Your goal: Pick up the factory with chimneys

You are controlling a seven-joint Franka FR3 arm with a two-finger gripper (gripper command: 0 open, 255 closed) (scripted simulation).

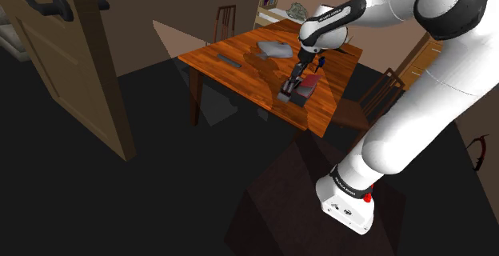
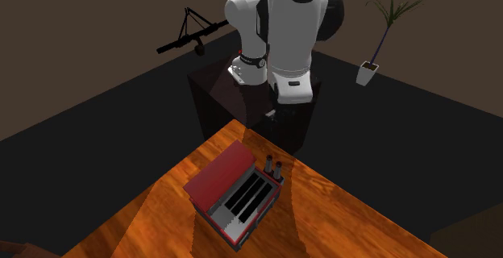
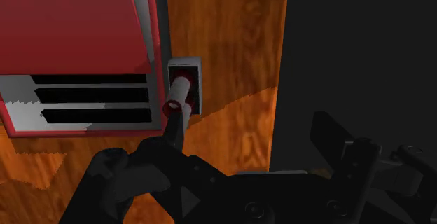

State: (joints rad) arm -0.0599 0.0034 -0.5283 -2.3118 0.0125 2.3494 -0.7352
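The factory is a small model with a red sloped roof, a grey part with black slots and two dark red-tipped chimneys. It stands near the edge of the wooden table. In the shoulder view the factory lies just under my gripper. In the wrist view the red roof and one chimney lie ahead of my gripper, towards its left finger. The fingers stand apart and open, with nothing between them, and hover above the model without touching it.
A grey object and a flat dark strip lie farther along the table. Chairs stand around it. The table edge runs close beside the factory, with dark floor beyond. A wooden door stands at the shoulder view's left.
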